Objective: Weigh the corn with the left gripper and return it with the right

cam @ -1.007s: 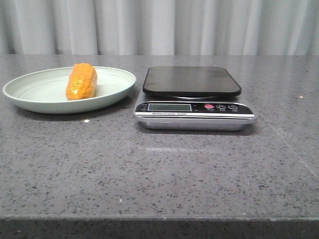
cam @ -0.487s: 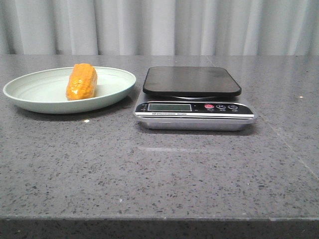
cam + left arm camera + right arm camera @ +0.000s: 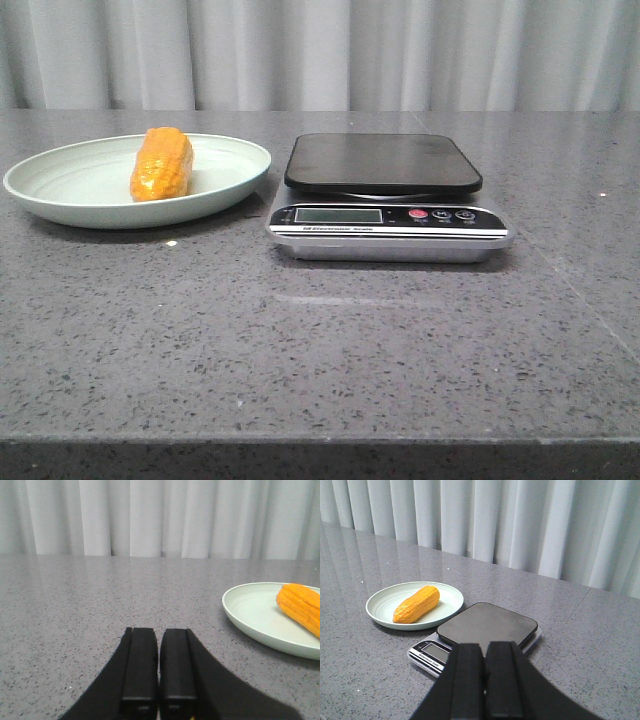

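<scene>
We see the corn lying on its side in the pale-green plate, at the left of the grey speckled bench. Just beside the plate on its right stands a kitchen scale, its black platform bare. Our left gripper hangs low over the bench near the plate, its fingers clenched together on nothing. Our right gripper hovers before the scale, its fingers likewise pressed together.
</scene>
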`<action>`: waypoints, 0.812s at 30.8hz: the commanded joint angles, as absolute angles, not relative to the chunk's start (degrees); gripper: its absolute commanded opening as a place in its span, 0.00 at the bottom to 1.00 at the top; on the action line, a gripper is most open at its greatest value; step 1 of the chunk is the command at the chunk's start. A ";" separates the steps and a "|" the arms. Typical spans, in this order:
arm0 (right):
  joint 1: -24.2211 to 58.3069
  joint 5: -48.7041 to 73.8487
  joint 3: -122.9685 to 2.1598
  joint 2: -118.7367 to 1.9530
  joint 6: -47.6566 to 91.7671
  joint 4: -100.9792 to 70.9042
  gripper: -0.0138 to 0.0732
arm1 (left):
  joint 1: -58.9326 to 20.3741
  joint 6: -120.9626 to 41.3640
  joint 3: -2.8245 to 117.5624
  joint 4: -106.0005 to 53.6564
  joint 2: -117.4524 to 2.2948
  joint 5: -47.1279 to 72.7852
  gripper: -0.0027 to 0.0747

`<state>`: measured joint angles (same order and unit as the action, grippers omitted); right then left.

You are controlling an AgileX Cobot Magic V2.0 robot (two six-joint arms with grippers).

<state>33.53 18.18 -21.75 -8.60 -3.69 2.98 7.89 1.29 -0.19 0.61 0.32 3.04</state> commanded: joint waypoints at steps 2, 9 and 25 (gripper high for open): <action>33.24 13.15 -23.12 -9.12 -3.40 3.90 0.33 | 7.98 1.21 -0.57 0.00 1.54 -4.49 0.20; 33.24 13.15 -23.12 -9.12 -3.40 3.90 0.33 | 7.98 1.21 -0.57 0.00 1.54 -4.66 0.20; 33.24 13.15 -23.12 -9.12 -3.40 3.90 0.33 | 7.98 1.21 -0.57 0.00 1.44 -4.66 0.20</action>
<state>33.53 18.18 -21.75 -8.60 -3.69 2.98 7.89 1.29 -0.19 0.57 0.32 0.00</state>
